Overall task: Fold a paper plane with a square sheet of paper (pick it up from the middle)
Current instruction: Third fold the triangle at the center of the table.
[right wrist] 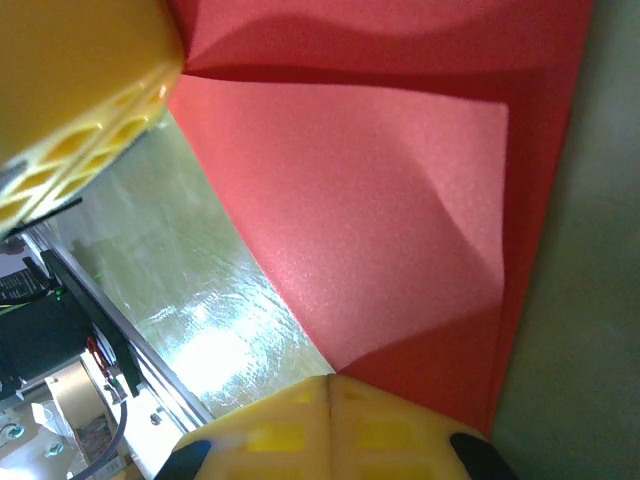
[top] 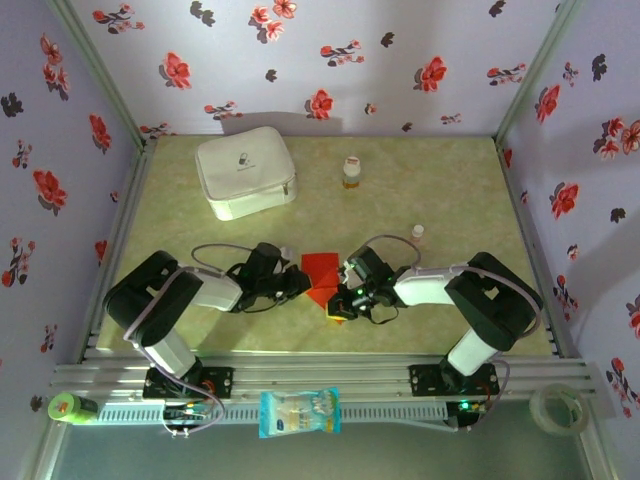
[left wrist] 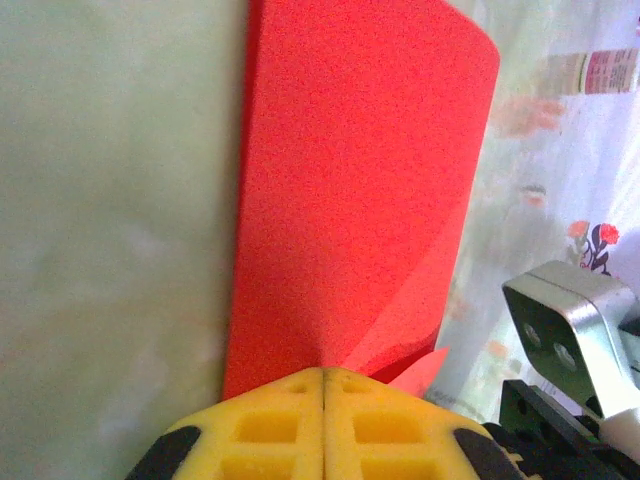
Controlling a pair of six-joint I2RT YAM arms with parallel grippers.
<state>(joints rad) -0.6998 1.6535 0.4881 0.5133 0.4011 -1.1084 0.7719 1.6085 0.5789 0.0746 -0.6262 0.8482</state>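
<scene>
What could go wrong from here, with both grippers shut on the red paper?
1. The left gripper and the right gripper both pinch the same thin red paper. If they pull apart, it might tear.
2. In the right wrist view the paper bulges unevenly, so a stray crease may form in the wrong place.
3. The two grippers sit very close together, so they could bump each other.
</scene>
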